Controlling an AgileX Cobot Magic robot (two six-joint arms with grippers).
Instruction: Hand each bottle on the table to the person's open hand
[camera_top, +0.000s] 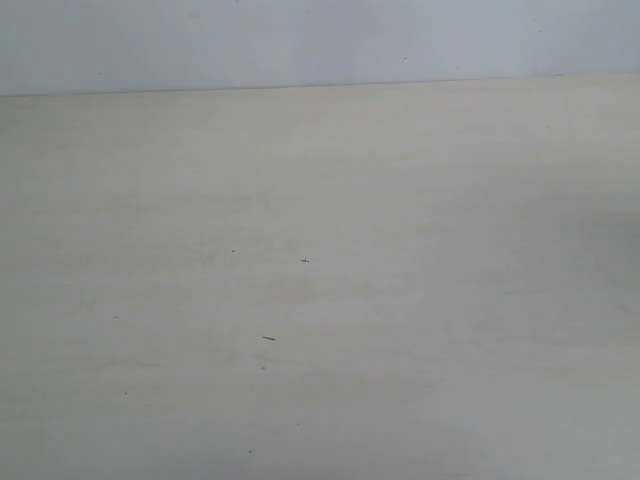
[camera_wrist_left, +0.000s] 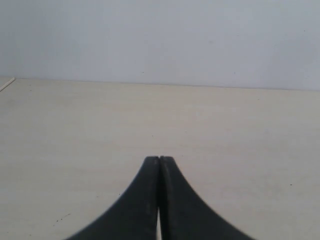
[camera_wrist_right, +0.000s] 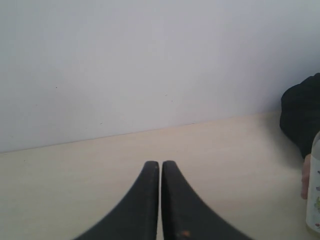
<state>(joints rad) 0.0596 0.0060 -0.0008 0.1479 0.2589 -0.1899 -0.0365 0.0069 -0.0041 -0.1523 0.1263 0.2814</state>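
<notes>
bottle cropped at edge, hand mostly hidden

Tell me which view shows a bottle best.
Right wrist view: the only one with the bottle, a clear labelled sliver cut off by the frame edge, beside a black sleeve. Exterior and left wrist views show no bottle.

Left pincer, black, with two curved tapering fingers: fingers pressed flat together along their inner edges, tips level and meeting. Right pincer, same black curved build: fingers drawn together, hairline slit between, tips level.
</notes>
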